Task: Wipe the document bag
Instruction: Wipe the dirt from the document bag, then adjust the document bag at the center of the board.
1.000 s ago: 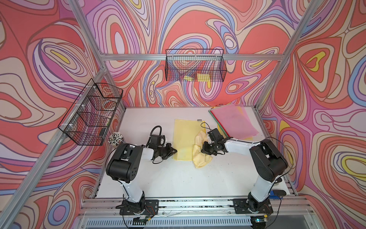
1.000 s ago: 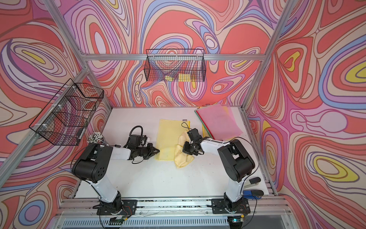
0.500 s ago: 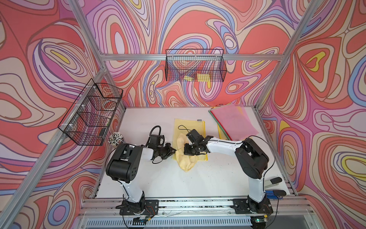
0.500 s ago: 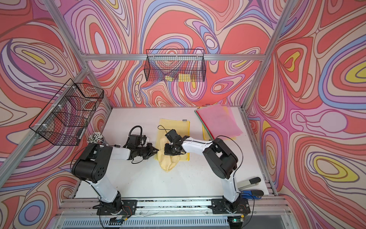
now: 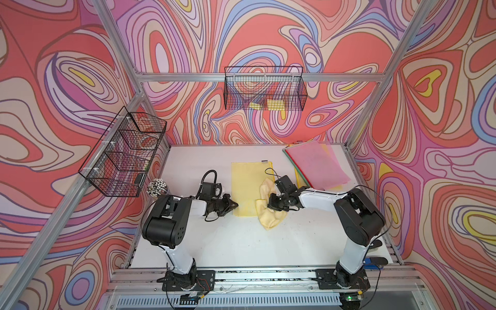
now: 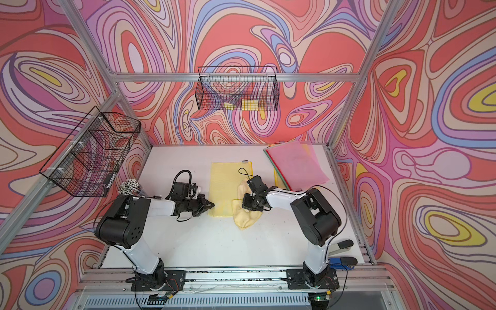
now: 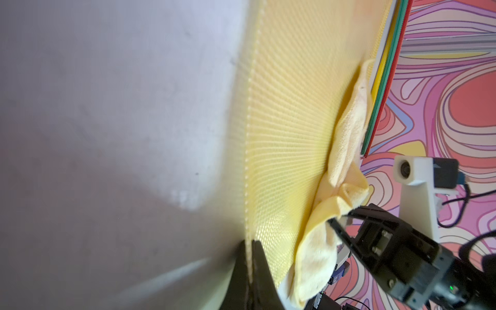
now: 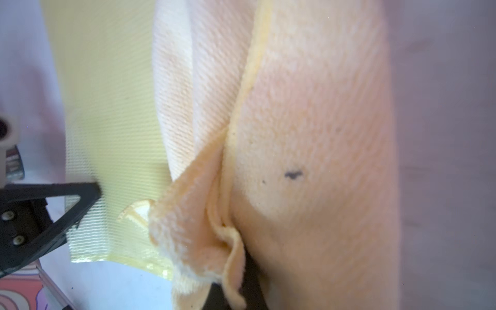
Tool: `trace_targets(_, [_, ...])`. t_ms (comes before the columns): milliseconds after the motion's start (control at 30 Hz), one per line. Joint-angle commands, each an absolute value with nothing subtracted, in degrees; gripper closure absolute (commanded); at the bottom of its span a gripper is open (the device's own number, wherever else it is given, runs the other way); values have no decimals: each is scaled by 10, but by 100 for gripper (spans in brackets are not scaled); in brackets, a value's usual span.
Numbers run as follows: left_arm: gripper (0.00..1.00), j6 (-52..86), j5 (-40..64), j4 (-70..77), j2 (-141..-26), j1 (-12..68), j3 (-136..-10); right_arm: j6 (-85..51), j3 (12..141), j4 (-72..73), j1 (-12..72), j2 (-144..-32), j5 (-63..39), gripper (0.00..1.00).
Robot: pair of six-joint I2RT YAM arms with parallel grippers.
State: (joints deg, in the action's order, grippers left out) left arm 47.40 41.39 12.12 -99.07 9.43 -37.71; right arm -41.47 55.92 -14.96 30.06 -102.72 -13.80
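Note:
A yellow mesh document bag (image 5: 245, 185) (image 6: 224, 182) lies flat mid-table. My left gripper (image 5: 236, 206) (image 6: 212, 205) is shut on the stitched seam of its near left edge; in the left wrist view the jaws (image 7: 249, 248) pinch that seam of the bag (image 7: 290, 134). My right gripper (image 5: 270, 205) (image 6: 245, 204) is shut on a crumpled yellow cloth (image 5: 268, 217) (image 6: 243, 217) lying over the bag's right edge and the table. In the right wrist view the cloth (image 8: 308, 120) bunches between the right gripper (image 8: 236, 284) fingers, with the bag (image 8: 107, 107) beside it.
A stack of coloured document bags (image 5: 316, 166) lies at the back right, close to the cloth. Wire baskets hang on the back wall (image 5: 264, 88) and the left wall (image 5: 126, 155). A cup of white-tipped sticks (image 5: 157, 186) stands at the left edge. A blue-handled tool (image 5: 375, 261) lies front right.
My right gripper dragged the cloth left across the bag, then back right to the bag's right edge. The left gripper has stayed put on the bag's edge.

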Motion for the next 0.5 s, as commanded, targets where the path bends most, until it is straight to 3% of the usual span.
trace_targets(0, [100,454,397,74,-940,48,-369,-391,510,-230,272,-1019,-70,100])
trace_targets(233, [100,359,374,-139,-771,-26,-426,-389,532,-249,267,-988,-52,100])
trace_targets(467, [100,242,264,-433,-686,-32,-615,-390,540,-238,266,-993,-70,100])
